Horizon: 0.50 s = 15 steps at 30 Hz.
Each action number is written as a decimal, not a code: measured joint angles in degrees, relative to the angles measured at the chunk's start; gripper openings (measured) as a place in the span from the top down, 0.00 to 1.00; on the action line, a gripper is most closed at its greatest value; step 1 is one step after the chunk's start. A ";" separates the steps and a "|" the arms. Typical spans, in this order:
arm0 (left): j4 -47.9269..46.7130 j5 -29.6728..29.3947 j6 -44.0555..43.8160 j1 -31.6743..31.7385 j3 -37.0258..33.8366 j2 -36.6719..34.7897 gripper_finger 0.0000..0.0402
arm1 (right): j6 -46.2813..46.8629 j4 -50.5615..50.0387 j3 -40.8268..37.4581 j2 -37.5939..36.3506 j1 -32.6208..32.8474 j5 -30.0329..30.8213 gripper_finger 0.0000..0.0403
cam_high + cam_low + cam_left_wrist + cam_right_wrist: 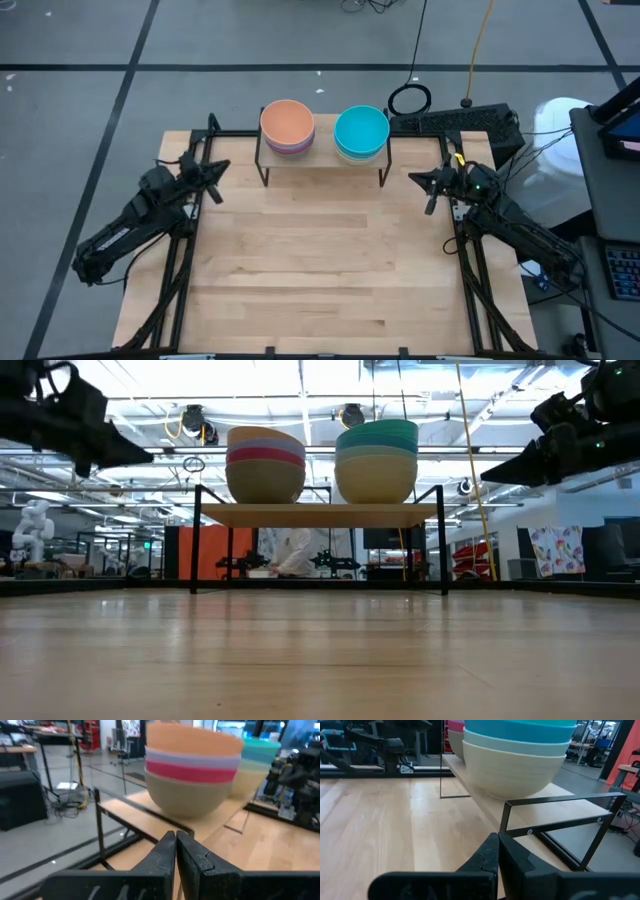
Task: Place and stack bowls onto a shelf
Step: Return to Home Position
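At the far middle of the table, the shelf (322, 163) carries both stacks, long axis running left-right.

- Left stack (288, 126): orange bowl (192, 740) on top, then lavender (190, 759), magenta (190, 771), olive-grey (185, 795) at the bottom.
- Right stack (361, 132): cyan bowl (520, 729) on top, cream bowl (510, 772) at the bottom. The layers between are not clear enough to count.
- Both stacks sit upright on the plank, side by side and not touching. No bowls are visible on the tabletop.

Left gripper (224, 167): just off the left end of the shelf, tip pointing right at the left stack. Fingers pressed together, nothing between them, raised off the table and clear of the frame.

Right gripper (414, 178): mirror case off the right end of the shelf, tip pointing left at the right stack. Fingers closed, empty, and apart from the black leg frame (560, 827).

Key relation: each stack lies straight ahead of its nearest gripper, along the shelf's long axis. My read is that stacking is done and only the pull-back to home is left.

So the safe exit is outward and toward the near side, left arm going left and right arm going right. Any drift inward would meet the shelf end or the bottom bowl first. The tall stacks look easy to tip.
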 joint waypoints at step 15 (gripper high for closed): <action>12.03 4.06 -0.27 0.02 -10.62 0.13 0.95 | -2.93 -0.70 -0.04 1.39 0.00 0.09 1.00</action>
